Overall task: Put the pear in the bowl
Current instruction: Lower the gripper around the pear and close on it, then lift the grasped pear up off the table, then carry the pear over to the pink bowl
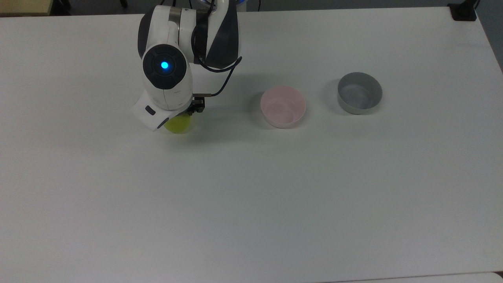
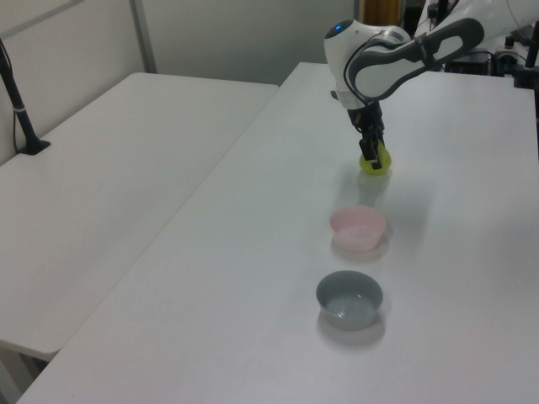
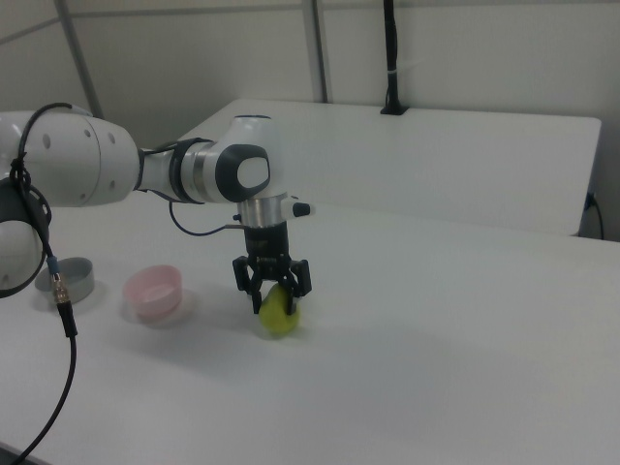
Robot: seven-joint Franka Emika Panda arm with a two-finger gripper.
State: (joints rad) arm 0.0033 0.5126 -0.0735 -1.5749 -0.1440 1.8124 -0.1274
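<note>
pear under the claw, pink bowl waiting

pear (image 3: pixel 279 312) sits on the white table (image 1: pixel 251 196) toward its far edge in the top view, well apart from the pink bowl (image 1: pixel 283 106), which lies on the top view's right of it, with a grey bowl (image 1: pixel 359 93) further along the same line toward the table's right edge. the franka arm (image 1: pixel 167 74) reaches in over that far edge and hangs its gripper (image 3: pixel 272 284) at a slight tilt over the fruit.

in the right view the two fingers stand apart, straddling the top of the pear and now closed on it; the fruit looks to be resting on the table, its shadow directly beneath it.

by its look the pear is small, light and firm, with a smooth rounded skin that could slide or roll out of a shallow pinch. the safer hold is likely across the widest part of its body, fingers low on either flank, rather than up near the narrow top.

the top view lays out the row of pear, pink bowl and grey bowl, but the arm's wrist hides most of the fruit (image 1: pixel 178 125) and part of the claw. the left view shows the gripper (image 2: pixel 370 154) overlapping the pear (image 2: pixel 376 162) and the pink bowl (image 2: pixel 358 228) nearer the camera, yet not the gap between the fingers. only the right view shows both fingers clearly on either side of the fruit, with the pink bowl (image 3: pixel 154 292) on the right view's left.
</note>
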